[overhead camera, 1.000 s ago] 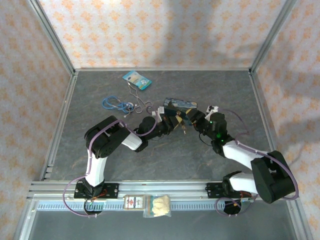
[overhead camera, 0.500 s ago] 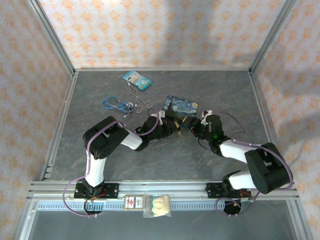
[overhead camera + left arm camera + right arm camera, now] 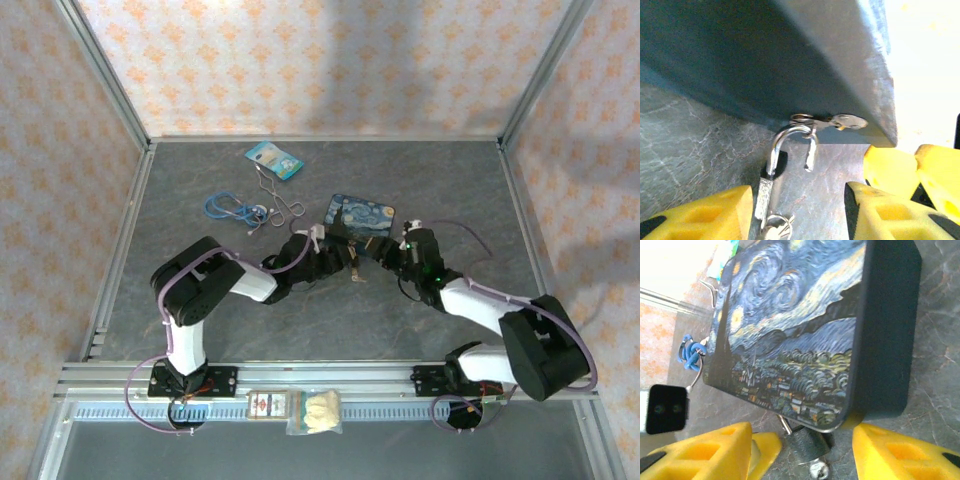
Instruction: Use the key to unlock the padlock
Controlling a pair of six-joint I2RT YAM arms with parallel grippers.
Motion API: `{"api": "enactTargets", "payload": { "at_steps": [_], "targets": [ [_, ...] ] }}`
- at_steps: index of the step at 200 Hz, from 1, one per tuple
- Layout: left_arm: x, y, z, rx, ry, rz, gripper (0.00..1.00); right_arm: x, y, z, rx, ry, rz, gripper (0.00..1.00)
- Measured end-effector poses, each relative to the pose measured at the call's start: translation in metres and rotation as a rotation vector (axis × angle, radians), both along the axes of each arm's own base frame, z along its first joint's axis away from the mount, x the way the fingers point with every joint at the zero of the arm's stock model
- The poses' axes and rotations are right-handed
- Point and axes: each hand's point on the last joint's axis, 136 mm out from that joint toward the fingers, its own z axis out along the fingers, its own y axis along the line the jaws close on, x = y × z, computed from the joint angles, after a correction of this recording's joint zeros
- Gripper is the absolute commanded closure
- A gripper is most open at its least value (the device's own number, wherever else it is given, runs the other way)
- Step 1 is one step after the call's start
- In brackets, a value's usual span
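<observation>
From above, both arms reach in to the middle of the grey table [image 3: 200, 300]. The left gripper [image 3: 345, 260] and the right gripper [image 3: 388, 250] nearly meet, tip to tip, at the near edge of the blue starry tin [image 3: 362, 212]. Far left of them lie a blue cord [image 3: 226, 207] and bent wire loops [image 3: 280, 207], with a pale blue packet [image 3: 273, 159] farther back. In the left wrist view, that gripper's yellow fingers [image 3: 705, 212] stand well apart and clamp nothing. The padlock [image 3: 782, 160] lies on the table in the gap, closer to the left finger. Its silvery shackle [image 3: 795, 136] is sprung open, one leg hanging free, and its top touches the tin's bottom edge. What looks like the tin's clasp, a pale flat piece, lies along that same edge just right of the shackle, and small rings show at the padlock's near end. Two more yellow fingers show at the right. In the right wrist view the tin's painted lid tilts across the frame. The right gripper's fingers [image 3: 905, 452] are spread wide, holding nothing, and the padlock's dark body sits on the table between them, just near of the tin's corner.
</observation>
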Motion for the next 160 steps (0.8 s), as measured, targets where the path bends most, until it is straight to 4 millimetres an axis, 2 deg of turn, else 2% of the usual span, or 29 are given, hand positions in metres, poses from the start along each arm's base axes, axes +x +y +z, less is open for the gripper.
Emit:
{"api": "enactTargets", "payload": {
  "at_steps": [24, 51, 71, 91, 126, 160],
  "targets": [
    [0.009, 0.022, 0.023, -0.022, -0.04, 0.061, 0.47, -0.003, 0.013, 0.007, -0.081, -0.02, 0.032, 0.45],
    [0.021, 0.053, 0.044, -0.037, -0.084, 0.152, 0.46, -0.009, 0.043, 0.017, -0.161, -0.045, 0.099, 0.45],
    [0.029, 0.075, 0.047, -0.034, -0.096, 0.215, 0.47, -0.011, 0.061, 0.01, -0.234, -0.035, 0.133, 0.45],
    [0.034, 0.092, 0.043, -0.024, -0.093, 0.267, 0.47, -0.01, 0.072, -0.007, -0.342, -0.001, 0.155, 0.45],
    [0.035, 0.097, 0.041, -0.03, -0.092, 0.286, 0.46, -0.001, 0.079, -0.037, -0.555, 0.054, 0.157, 0.47],
    [0.036, 0.096, 0.049, -0.069, -0.107, 0.294, 0.46, 0.003, 0.077, -0.045, -0.703, 0.055, 0.144, 0.47]
  ]
}}
